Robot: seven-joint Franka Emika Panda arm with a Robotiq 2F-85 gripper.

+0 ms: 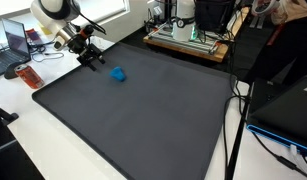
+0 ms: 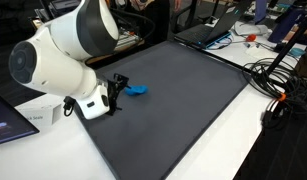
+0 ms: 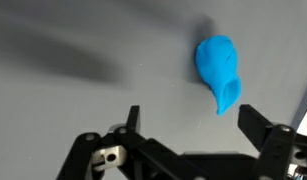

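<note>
A small bright blue object with a rounded body and a narrower flared end lies on the dark grey mat. It also shows as a blue blob and as a flat blue shape in both exterior views. My gripper hovers above the mat with its black fingers wide open and nothing between them. In the wrist view the blue object lies just beyond the right fingertip, apart from it. The gripper sits near the mat's corner, a short way from the object.
The mat covers most of a white table. A laptop and an orange item lie beside the mat. A wooden-framed device stands at the back. Cables trail off one edge.
</note>
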